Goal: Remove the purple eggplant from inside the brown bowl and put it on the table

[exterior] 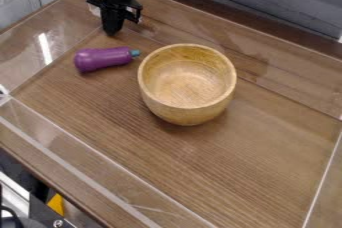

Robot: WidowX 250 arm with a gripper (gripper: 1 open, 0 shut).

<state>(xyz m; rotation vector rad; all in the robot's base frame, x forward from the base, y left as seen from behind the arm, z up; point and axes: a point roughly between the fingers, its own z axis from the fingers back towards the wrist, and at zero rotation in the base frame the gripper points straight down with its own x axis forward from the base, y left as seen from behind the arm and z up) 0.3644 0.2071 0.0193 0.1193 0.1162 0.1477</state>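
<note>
Dark wood-grain table (pixel 201 162) with low clear walls carries, nearest the camera, the brown bowl (pixel 187 83), whose tan inside shows empty. Just beside its rim at ten o'clock, apart from it, the purple eggplant (pixel 104 59) lies on the tabletop, long axis running roughly three to nine o'clock with the teal stem end toward the bowl. Farther back, the gripper (pixel 118 27) points straight down, jaws pressed together on nothing, with the eggplant near it at six o'clock; the task appears complete.
</note>
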